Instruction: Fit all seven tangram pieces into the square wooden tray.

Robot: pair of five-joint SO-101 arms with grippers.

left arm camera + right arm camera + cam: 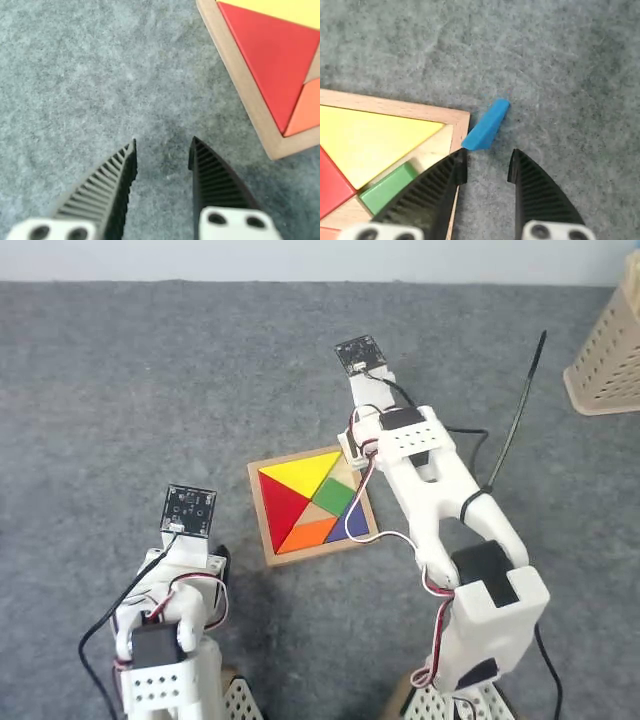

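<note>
The square wooden tray [268, 552] lies mid-table with a yellow triangle [298, 476], red triangle [280, 510], green square [335, 497], orange piece [308, 534] and purple piece [353, 525] inside. A small blue piece [486, 125] leans tilted against the tray's outer corner [461, 119], partly on the carpet. My right gripper [486, 161] is open just short of it, with nothing between its fingers. A bare wooden slot [436, 148] lies beside the yellow triangle [375, 140]. My left gripper [162, 150] hangs open over bare carpet, apart from the tray's near corner [252, 107].
Grey carpet covers the table. A beige perforated basket [610, 350] stands at the far right edge. A thin black cable tie end sticks out from the right arm [440, 500]. The left arm [175, 610] sits at the front left.
</note>
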